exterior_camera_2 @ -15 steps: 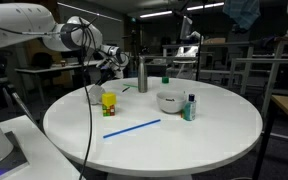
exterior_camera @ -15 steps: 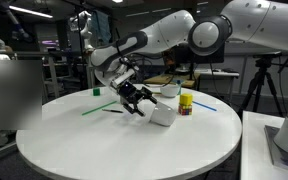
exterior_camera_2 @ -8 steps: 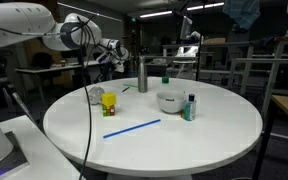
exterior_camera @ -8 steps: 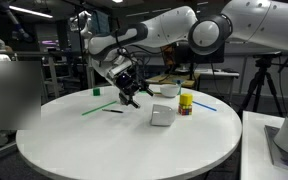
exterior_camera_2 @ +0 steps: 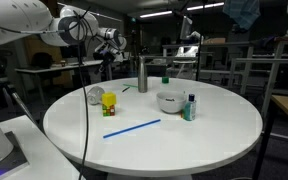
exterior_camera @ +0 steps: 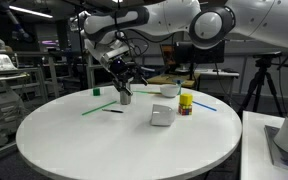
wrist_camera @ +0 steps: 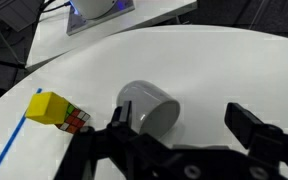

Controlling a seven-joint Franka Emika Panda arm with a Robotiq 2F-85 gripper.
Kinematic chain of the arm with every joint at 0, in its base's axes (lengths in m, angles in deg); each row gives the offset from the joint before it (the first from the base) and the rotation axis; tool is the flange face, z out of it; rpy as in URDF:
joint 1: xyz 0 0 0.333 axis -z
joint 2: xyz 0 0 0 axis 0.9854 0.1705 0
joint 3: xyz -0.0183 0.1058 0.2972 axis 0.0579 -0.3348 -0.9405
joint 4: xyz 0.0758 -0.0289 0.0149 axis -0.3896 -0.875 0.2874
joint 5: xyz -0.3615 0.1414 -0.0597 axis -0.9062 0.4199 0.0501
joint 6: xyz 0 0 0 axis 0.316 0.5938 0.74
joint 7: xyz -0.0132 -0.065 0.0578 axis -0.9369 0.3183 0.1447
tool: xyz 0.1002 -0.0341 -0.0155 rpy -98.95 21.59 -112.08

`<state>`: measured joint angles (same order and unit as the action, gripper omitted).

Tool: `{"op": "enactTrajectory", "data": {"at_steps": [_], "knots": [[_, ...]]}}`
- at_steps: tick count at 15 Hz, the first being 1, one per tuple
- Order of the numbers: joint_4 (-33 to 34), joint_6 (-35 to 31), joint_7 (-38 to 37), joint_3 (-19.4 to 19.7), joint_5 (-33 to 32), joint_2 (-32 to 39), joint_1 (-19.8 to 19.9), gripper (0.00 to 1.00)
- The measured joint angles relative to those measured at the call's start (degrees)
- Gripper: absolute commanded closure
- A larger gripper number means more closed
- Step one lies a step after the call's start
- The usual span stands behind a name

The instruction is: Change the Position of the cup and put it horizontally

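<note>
The small white cup (exterior_camera: 163,116) lies on its side on the round white table (exterior_camera: 84,150). It also shows in an exterior view (exterior_camera_2: 95,95) and in the wrist view (wrist_camera: 149,106), with its mouth facing the camera. My gripper (exterior_camera: 123,82) hangs well above the table, up and away from the cup. It also shows high above the table's far edge (exterior_camera_2: 117,44). In the wrist view my gripper (wrist_camera: 184,125) is open and empty, and the cup lies far below it, near one finger.
A yellow block (exterior_camera: 186,103) (exterior_camera_2: 109,101) (wrist_camera: 50,107) sits next to the cup. A wide white bowl (exterior_camera_2: 170,101), a tall steel bottle (exterior_camera_2: 142,75), a small bottle (exterior_camera_2: 190,107) and a blue straw (exterior_camera_2: 132,128) are also on the table.
My gripper has lifted off the cup and moved up and away from it, open. The cup stays on its side on the table.
</note>
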<state>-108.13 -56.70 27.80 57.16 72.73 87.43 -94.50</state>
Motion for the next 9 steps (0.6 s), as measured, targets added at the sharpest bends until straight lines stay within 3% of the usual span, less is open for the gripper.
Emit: {"op": "enactTrajectory", "data": {"at_steps": [9], "knots": [[1.66, 0.08, 2.03, -0.15, -0.19, -5.91, -1.5, 0.0]]}}
